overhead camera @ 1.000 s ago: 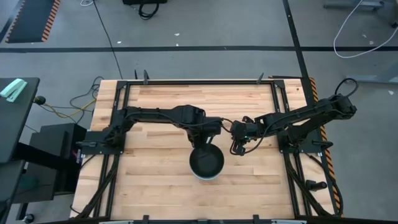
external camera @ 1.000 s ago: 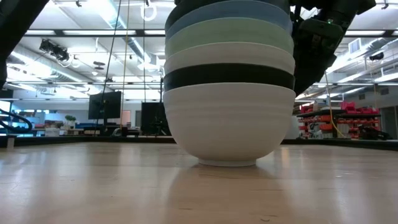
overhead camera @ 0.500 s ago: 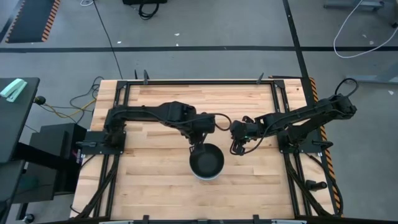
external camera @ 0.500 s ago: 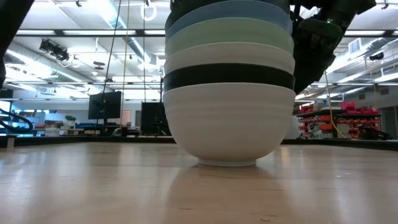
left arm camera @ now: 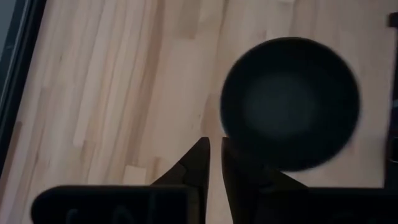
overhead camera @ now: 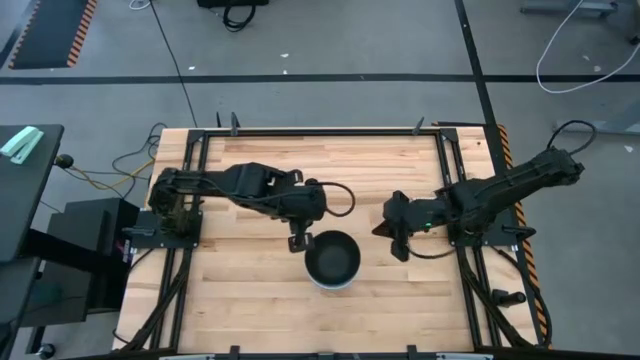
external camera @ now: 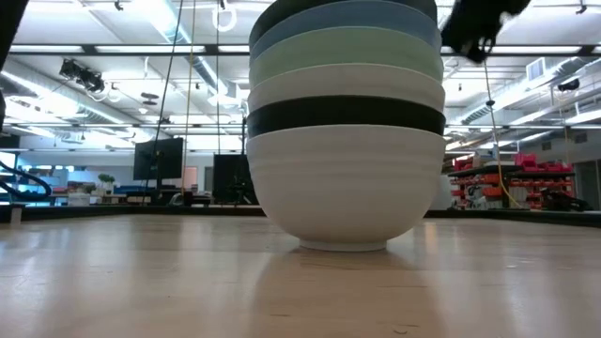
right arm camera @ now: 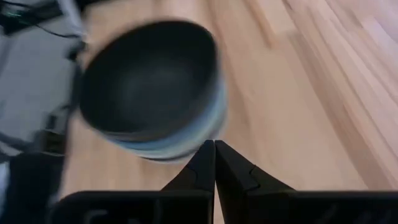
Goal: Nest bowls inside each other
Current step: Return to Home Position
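Observation:
All six bowls sit nested in one stack (overhead camera: pixel 332 261) (external camera: pixel 346 122), its white bottom bowl resting on the table. From the bottom up they are white, black, white, mint green, blue, with a black bowl on top (left arm camera: pixel 289 102) (right arm camera: pixel 148 81). My left gripper (overhead camera: pixel 297 241) (left arm camera: pixel 215 155) hovers just left of the stack, shut but for a narrow slit, holding nothing. My right gripper (overhead camera: pixel 401 245) (right arm camera: pixel 214 149) is right of the stack, shut and empty. In the low view only a dark piece of it (external camera: pixel 474 28) shows.
Bare wooden table top (overhead camera: pixel 250 300) lies all around the stack. A black frame (overhead camera: pixel 320 131) runs along the table's edges, with the arm bases at the left and right sides. Cables trail on the floor beyond the table.
My left gripper rose from over the stack's far side and shifted slightly toward the table's left. My right gripper pulled away from the stack toward the right and rose, so that it nearly left the low view. The stack stayed still.

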Tool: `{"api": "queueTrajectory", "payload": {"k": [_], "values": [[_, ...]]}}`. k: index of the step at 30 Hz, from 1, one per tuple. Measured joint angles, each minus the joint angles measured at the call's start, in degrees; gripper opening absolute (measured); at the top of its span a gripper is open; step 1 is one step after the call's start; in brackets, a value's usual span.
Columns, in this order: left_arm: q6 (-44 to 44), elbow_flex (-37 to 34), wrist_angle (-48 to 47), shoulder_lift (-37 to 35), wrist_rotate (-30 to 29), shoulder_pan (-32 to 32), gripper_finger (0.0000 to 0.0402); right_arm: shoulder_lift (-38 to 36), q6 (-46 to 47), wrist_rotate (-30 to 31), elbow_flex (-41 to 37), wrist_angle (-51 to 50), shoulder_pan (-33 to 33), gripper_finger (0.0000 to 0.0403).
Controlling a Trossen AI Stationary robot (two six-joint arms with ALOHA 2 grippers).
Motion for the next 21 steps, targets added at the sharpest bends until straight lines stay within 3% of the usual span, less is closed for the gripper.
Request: {"api": "queueTrajectory", "payload": {"k": [4,10,16,21], "values": [[-0.2,0.0,-0.4,-2.2,-0.6,-1.6,0.0052,-2.9,-1.0,0.0,2.9,-1.1,3.3,0.0013],[-2.2,0.0,0.0,-6.0,-10.9,-4.9,0.0047,-5.9,-1.1,0.0,6.7,-2.4,6.5,0.0016],[-2.4,0.0,1.2,-8.4,-14.5,-9.9,0.0044,-8.5,-2.5,0.0,7.0,-2.0,10.0,0.0016],[-3.7,0.1,2.6,-10.1,-19.1,-14.2,0.0049,-9.9,-6.4,0.0,7.0,5.5,14.3,0.0016]]}}
